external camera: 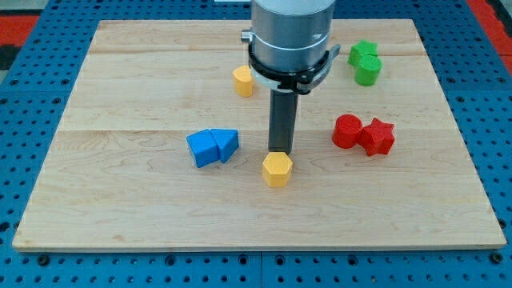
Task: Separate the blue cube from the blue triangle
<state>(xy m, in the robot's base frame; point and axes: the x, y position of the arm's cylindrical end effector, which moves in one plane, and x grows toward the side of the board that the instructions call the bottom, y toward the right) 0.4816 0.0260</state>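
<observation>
camera view: the only view; everything below is read from it.
counter (120, 72): a pale wooden board on a blue pegboard, carrying all the blocks.
blue cube (203, 149): left of the board's middle, on the left of the blue pair.
blue triangle (226, 143): pressed against the cube's right face, the two touching along a slanted seam.
my tip (280, 151): at the rod's lower end, to the right of the blue pair and apart from it, just above the yellow hexagon (277, 170) and seemingly touching or almost touching its top edge.
fingers: none on this rod, so nothing is open, closed or held; the tip only pushes.
other blocks: a second yellow block (243, 81) near the view's top, two green blocks (366, 63) at upper right, a red cylinder (348, 131) touching a red star (378, 137) at right.
step in hand: judged as the approach, the pair not yet parted.
doing it well: bring the tip to the seam from the view's top or bottom, not from the right, since a push from the right would probably shove both blocks together. Then press sideways on one block only, best the triangle towards the view's right.
risk: the hexagon sits close below the tip and could get dragged along; go round it.
</observation>
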